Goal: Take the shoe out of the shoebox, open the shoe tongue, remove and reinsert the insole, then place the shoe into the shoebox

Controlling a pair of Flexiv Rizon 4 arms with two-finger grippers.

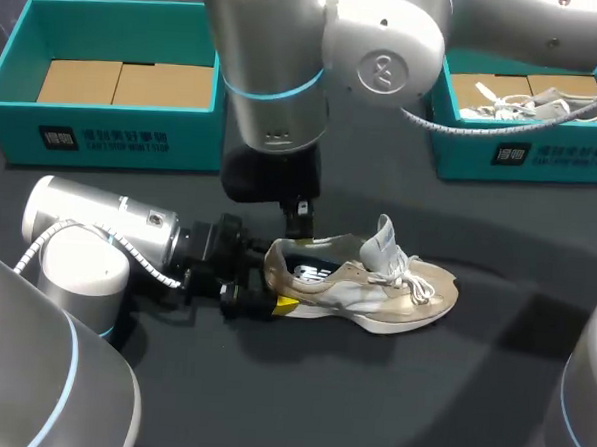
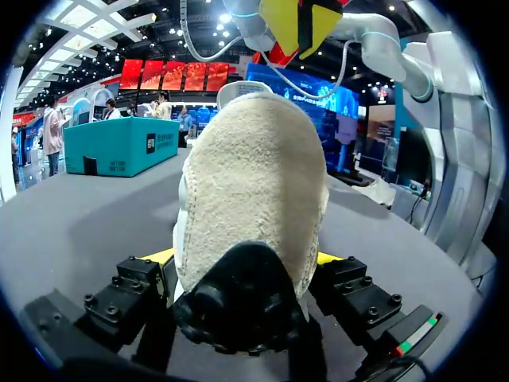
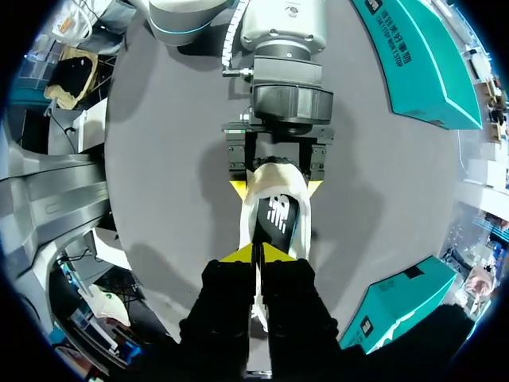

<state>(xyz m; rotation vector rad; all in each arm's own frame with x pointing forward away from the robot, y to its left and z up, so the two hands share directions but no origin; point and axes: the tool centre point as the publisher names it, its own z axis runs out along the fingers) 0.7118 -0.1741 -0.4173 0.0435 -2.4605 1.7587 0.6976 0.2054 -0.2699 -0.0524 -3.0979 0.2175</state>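
Status, near to far:

- Left gripper (image 2: 246, 259) comes in low from our left and is clamped on the heel of the shoe (image 1: 375, 288). There is one yellow tip on each side of it, and both touch.
- The shoe sits upright on the black table (image 1: 319, 405) near the middle, out of either box, toe pointing to our right. The tongue (image 1: 381, 238) is pulled up and forward, and the laces (image 1: 411, 274) are loose.
- The dark insole (image 3: 274, 219) shows inside the opening and looks seated, or nearly so.
- Right gripper (image 3: 256, 253) hangs straight down over the opening. Its yellow tips are pressed together well above the insole. They are clear of its edge and hold nothing.
- At the far edge, the teal shoebox on the left (image 1: 103, 138) shows only its cardboard floor. The teal shoebox on the right (image 1: 542, 156) holds what looks like another shoe (image 1: 505, 102).

Our read is that we're at the insole step. Risks:

- If the right fingers missed the edge, a pull comes up empty.
- If they do catch it, the insole could drag under the tongue. That would lift or twist the shoe in the heel clamp, which grips only the back end.
- The two grippers will be close together at the collar, so a sloppy retreat could knock one into the other.
- The right arm blocks much of the head view, so we can check the grip only from the wrist.
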